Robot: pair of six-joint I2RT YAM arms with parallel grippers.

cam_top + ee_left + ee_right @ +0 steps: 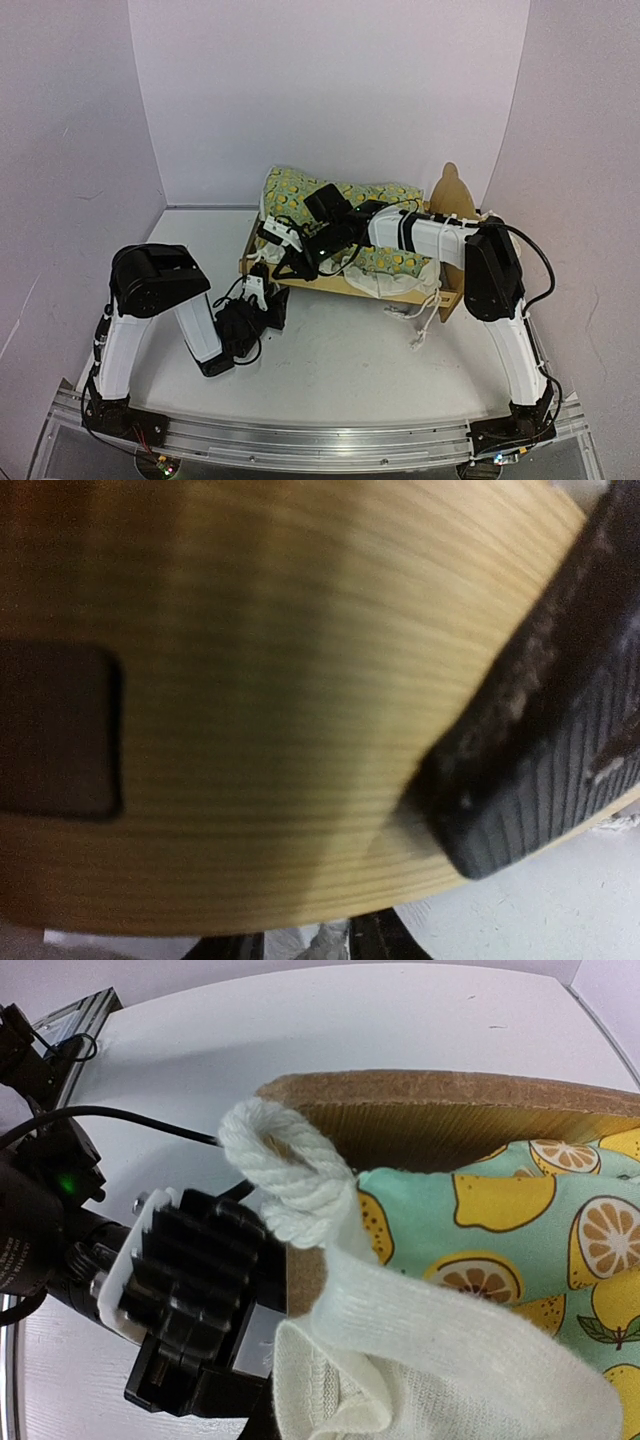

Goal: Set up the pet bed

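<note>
The pet bed (340,284) sits in the middle of the table (350,370), its curved headboard (452,192) at the right end. The lemon-print blanket (290,188) is heaped over the frame.

The left gripper (264,286) is up against the bed's near-left corner. In its own wrist view, pale plywood (280,700) fills nearly everything, with one dark ribbed finger pad (530,770) lying against the wood at the right. I cannot tell whether that claw is clamped on the board.

The right gripper (290,250) reaches in from the right over the same corner. Its jaws are narrow and buried under the blanket's white ruffle (430,1360), which looks pinched there. A white rope loop (285,1175) sits at the board's end, upper left of the ruffle.
</note>
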